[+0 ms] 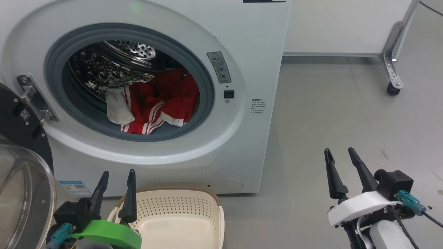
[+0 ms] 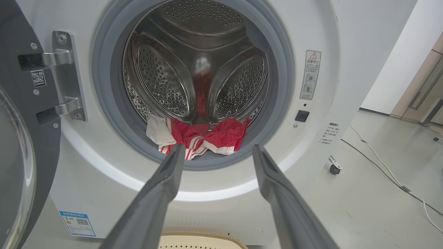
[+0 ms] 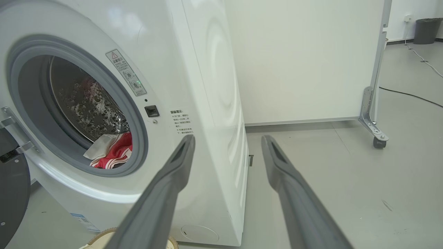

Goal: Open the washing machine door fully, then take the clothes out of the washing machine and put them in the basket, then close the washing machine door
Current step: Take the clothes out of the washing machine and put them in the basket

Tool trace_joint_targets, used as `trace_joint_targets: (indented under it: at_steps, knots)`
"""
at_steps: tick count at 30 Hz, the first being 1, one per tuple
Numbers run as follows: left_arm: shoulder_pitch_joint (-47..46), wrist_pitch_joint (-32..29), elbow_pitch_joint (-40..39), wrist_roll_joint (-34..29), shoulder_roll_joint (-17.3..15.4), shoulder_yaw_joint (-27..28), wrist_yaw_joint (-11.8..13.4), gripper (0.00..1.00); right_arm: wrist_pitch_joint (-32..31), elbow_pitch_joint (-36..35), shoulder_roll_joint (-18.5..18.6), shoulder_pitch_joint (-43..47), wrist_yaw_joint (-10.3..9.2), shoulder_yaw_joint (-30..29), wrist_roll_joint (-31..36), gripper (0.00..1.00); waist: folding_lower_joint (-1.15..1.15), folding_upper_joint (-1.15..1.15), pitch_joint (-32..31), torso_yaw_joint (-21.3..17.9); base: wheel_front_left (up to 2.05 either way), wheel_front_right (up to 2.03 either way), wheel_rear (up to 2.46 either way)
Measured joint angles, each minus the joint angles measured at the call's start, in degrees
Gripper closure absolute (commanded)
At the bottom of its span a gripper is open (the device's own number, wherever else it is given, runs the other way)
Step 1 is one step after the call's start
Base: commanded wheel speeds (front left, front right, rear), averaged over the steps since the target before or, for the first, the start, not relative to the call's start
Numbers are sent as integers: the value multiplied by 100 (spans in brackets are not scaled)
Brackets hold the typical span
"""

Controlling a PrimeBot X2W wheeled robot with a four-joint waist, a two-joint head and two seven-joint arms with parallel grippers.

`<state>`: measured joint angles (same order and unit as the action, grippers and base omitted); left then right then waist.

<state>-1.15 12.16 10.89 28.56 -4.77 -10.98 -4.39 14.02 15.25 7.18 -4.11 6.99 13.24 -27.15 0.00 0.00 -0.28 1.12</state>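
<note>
Clothes are lying heaped at the front lip of the drum inside the washing machine. They are red fabric with white stripes, and a white piece on their left is spilling toward the grey rubber ring. The washing machine door is standing swung open on its hinge at my left, its glass bowl bulging toward me. The basket is sitting on the floor close against the machine's front, below the port. I am holding my left gripper just over the basket's left rim, fingers spread apart and grasping nothing. In its wrist view those fingers are pointing at the port and framing the clothes. I am holding my right gripper well off to the right above the floor, fingers likewise parted and gripping nothing, apart from the machine.
</note>
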Motion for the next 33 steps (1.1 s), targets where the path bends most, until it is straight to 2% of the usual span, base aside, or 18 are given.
trace_joint_targets:
  at_steps: [33]
  knots:
    - [0, 0, -5, -2, -10, 1, 13, 0, 0, -1, -8, 0, 0, -15, 0, 0, 0, 0, 62, -8, 0, 0, 0]
